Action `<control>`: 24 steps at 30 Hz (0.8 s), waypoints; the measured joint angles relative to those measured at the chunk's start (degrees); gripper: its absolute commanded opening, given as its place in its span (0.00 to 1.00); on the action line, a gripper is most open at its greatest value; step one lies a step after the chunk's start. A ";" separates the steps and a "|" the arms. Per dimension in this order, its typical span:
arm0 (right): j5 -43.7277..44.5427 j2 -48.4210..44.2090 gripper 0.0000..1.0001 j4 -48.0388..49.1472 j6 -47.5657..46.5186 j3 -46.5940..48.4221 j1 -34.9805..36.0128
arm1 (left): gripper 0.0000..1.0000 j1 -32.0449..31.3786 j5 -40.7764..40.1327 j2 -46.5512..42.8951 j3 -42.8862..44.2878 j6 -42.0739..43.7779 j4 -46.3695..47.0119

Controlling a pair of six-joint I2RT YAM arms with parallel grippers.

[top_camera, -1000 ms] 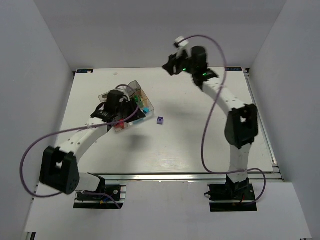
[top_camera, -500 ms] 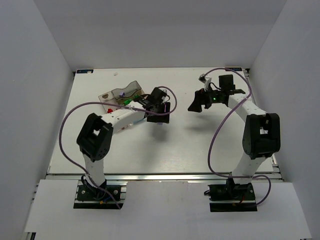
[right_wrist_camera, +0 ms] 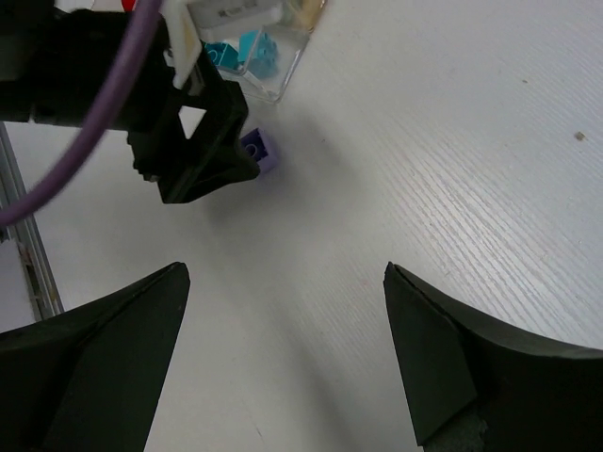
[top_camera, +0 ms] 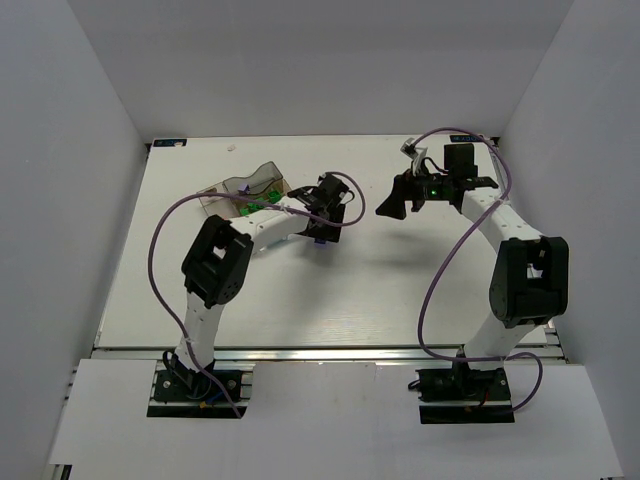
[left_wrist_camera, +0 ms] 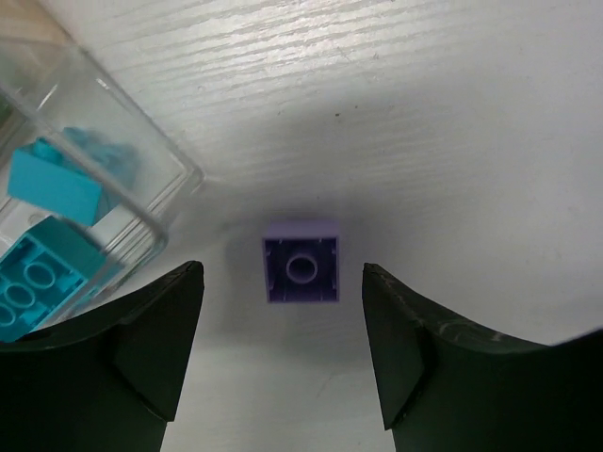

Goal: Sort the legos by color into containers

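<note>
Left hand [left_wrist_camera: 281, 292], fingers apart, straddles the purple brick [left_wrist_camera: 301, 262] beside the box [left_wrist_camera: 141, 160], which it hung over a second ago; right hand [right_wrist_camera: 285, 273] hovers spread, right of the box.

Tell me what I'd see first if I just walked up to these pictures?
A tiny purple lego lies alone on the white table, right between the open fingers of the left gripper. Just beside it is the corner of the clear box with cyan legos inside. The right gripper hangs open above the table nearby.
</note>
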 measured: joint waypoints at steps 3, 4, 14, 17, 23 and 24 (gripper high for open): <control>0.02 0.00 0.89 0.02 -0.02 0.31 -0.04 | 0.77 -0.02 0.00 2.73 1.09 0.48 0.70; 0.04 0.00 0.89 0.00 -0.02 0.39 -0.09 | 0.77 -0.04 0.04 3.30 1.09 0.55 0.81; 0.09 0.00 0.89 -0.02 -0.04 0.50 -0.31 | 0.26 -0.04 0.11 4.55 1.27 0.85 1.66; 0.09 0.00 0.88 -0.24 -0.09 0.50 -0.31 | 0.12 -0.02 0.52 4.46 1.18 1.16 2.45; 0.11 0.00 0.86 -1.25 -1.03 0.50 -0.31 | 0.00 0.13 4.61 -0.17 -0.24 0.87 4.85; 0.15 0.00 0.84 -1.44 -1.49 0.48 -0.31 | 0.00 0.44 5.35 -2.01 -0.35 0.76 5.55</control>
